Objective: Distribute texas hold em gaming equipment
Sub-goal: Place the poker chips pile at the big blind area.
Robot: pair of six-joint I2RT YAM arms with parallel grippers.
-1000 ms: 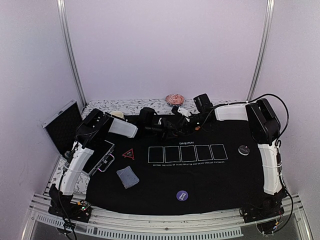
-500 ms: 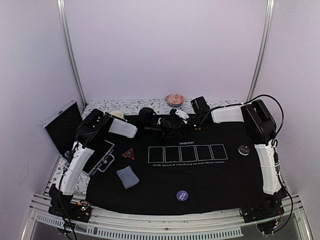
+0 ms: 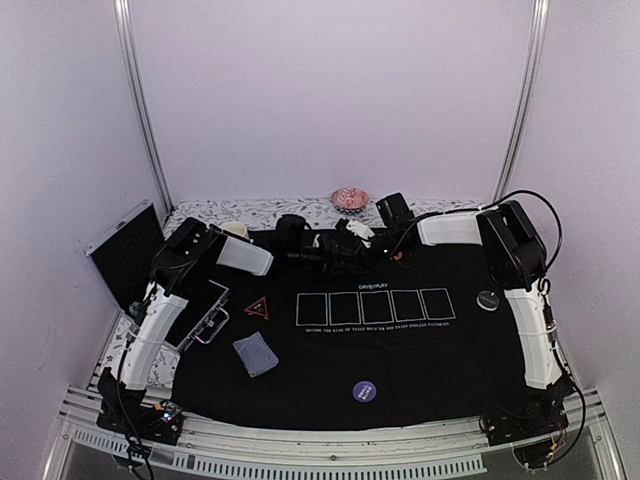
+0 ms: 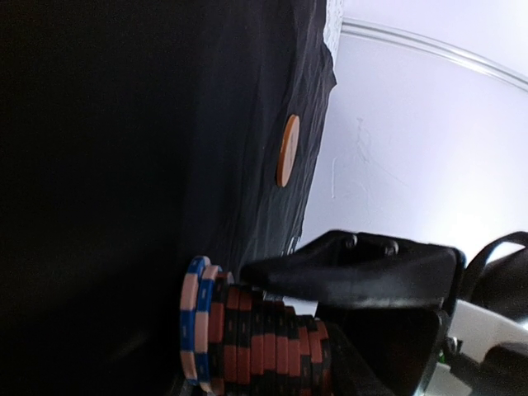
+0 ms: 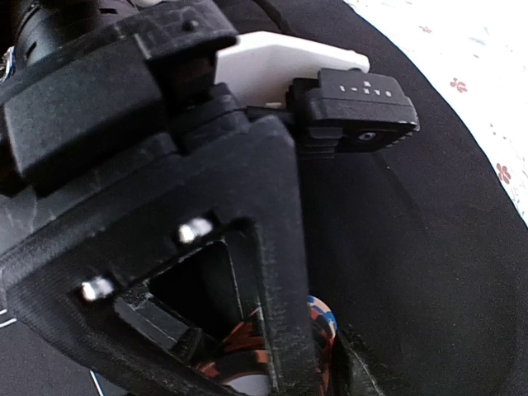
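Observation:
My left gripper [image 3: 335,255] reaches to the back middle of the black mat [image 3: 430,360]. In the left wrist view it is shut on a sideways stack of poker chips [image 4: 256,342], red-black ones with two blue-pink ones at the end. My right gripper [image 3: 358,236] is right against it; one of its fingers [image 4: 355,268] lies over the stack. The left gripper's body hides the right jaws in the right wrist view, where the chips [image 5: 323,330] peek out. The card deck [image 3: 256,353], red-outlined triangle [image 3: 257,307], purple button [image 3: 365,390], black button [image 3: 487,299] and orange button [image 4: 288,150] lie on the mat.
An open black case [image 3: 130,255] stands at the left edge, its tray [image 3: 203,312] beside the left arm. A cream mug [image 3: 236,230] and a pink ruffled dish [image 3: 349,198] sit on the patterned cloth behind the mat. Five printed card outlines [image 3: 375,305] mark the mat's middle.
My right arm has swung left, bringing its gripper closer in against the left gripper. The left arm and the things on the mat have not moved.

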